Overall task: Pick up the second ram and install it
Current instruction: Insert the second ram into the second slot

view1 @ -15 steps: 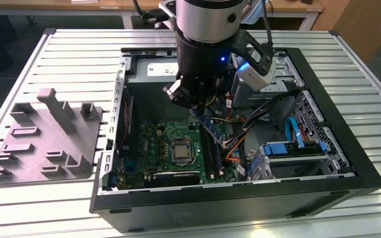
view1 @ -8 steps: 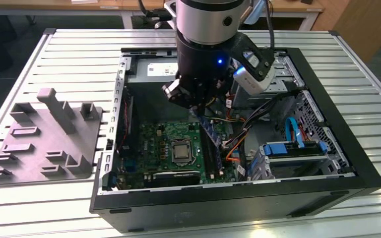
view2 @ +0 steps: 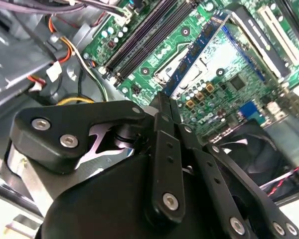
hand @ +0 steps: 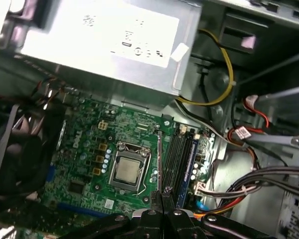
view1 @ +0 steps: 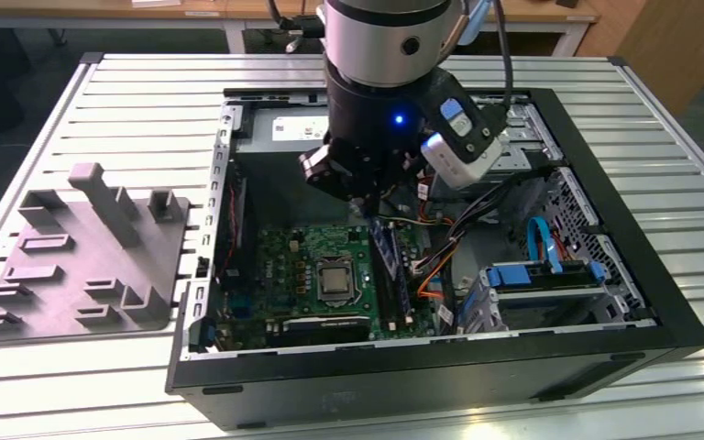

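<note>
Blue-green and thin, the second ram (view2: pixel 199 55) is pinched at one end by the black jaws, which are pressed together on it in both wrist views. It stands on edge over the green motherboard (hand: pixel 89 149), and in the first wrist view it shows as a narrow line (hand: pixel 159 159) between the silver processor socket (hand: pixel 129 169) and the long black memory slots (hand: pixel 177 159), just beside them. Whether its lower edge touches the board I cannot tell. In the exterior view the arm (view1: pixel 389 55) reaches down into the open black computer case (view1: pixel 450 385), and the stick (view1: pixel 384 246) hangs below it over the memory slots. A silver power supply (hand: pixel 104 30) sits past the board, with red, yellow and black cables (hand: pixel 239 134) running beside it. The case lies on a slatted metal surface (view1: pixel 365 73). A grey slotted holder block (view1: pixel 77 257) rests on the same surface at the exterior view's left, apart from the case.
</note>
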`<state>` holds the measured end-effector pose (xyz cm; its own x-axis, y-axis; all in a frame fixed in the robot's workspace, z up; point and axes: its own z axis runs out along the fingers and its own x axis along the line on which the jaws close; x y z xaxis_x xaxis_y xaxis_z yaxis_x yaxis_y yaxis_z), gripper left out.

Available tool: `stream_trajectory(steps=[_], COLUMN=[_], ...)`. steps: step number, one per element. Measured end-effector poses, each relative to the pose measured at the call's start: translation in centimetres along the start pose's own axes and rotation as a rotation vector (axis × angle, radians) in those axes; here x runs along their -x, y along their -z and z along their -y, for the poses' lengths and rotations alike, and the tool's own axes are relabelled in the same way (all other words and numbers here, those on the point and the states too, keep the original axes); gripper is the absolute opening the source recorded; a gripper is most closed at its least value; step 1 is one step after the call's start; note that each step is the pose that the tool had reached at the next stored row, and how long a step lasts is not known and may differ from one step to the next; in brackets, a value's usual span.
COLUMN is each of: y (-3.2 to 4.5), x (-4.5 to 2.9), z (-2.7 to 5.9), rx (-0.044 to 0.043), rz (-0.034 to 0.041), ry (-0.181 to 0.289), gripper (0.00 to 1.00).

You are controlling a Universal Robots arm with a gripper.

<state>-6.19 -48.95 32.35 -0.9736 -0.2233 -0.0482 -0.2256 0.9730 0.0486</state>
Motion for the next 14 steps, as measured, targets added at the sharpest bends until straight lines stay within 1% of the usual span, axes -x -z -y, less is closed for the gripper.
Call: stream_trajectory(steps=[12, 14], y=[-0.47, -0.48], x=[-0.02, -0.02], z=[0.02, 0.03], rx=[-0.0105, -0.0111], rz=[0.0106, 0.0109], ry=[-0.218, -0.226], gripper=[0.11, 0.11])
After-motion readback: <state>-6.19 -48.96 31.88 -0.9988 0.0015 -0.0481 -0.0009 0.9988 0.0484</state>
